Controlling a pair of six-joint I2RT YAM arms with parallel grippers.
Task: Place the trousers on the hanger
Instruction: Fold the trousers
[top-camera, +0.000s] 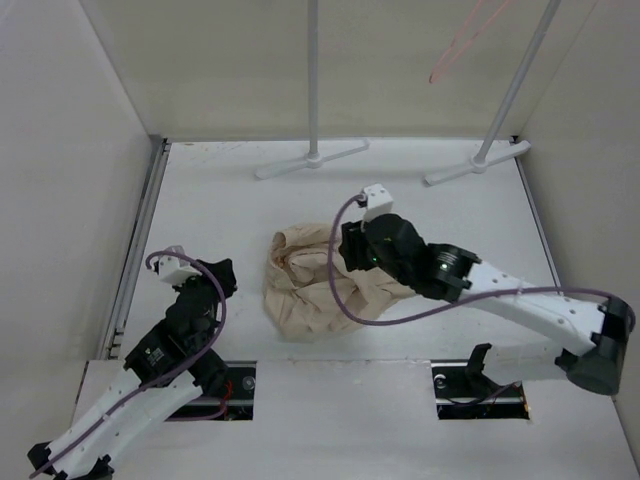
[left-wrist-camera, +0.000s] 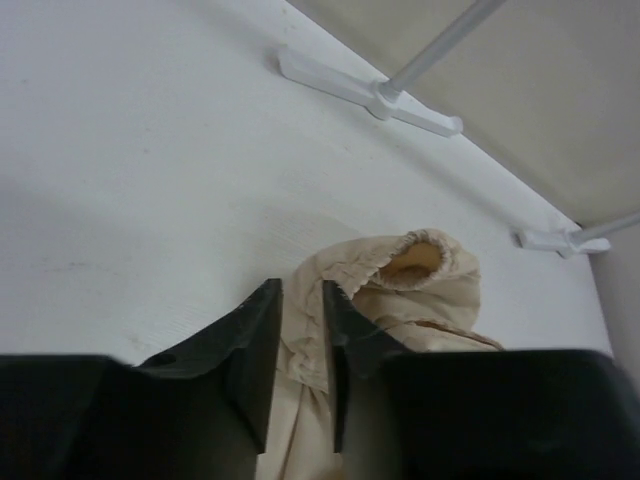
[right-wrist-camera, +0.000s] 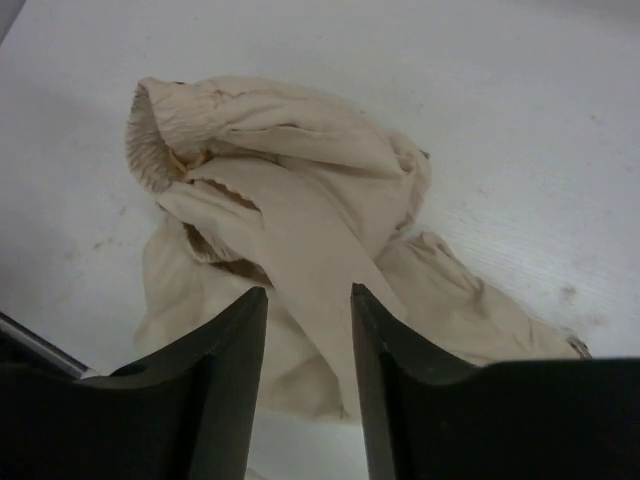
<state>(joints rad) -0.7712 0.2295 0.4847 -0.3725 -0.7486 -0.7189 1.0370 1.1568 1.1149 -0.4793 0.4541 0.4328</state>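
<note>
Trousers (top-camera: 305, 290) lie crumpled in a heap mid-table (top-camera: 220, 200). Your right gripper (right-wrist-camera: 308, 300) is poised over the heap, fingers apart, clamping nothing. Your left gripper (left-wrist-camera: 300, 295) stands near the heap's left side, fingers narrowly parted, empty. Hanger (top-camera: 455, 45) hangs high at far right, well apart.

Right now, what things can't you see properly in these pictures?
- The hanger: it shows only in the top view and is cut off by the upper edge. What it hangs from is out of frame.
- The trousers: they lie in a crumpled heap. The legs and pockets are lost in the folds, and the right arm covers one side in the top view.
- The rack poles: their tops are cut off by the upper edge.
</note>
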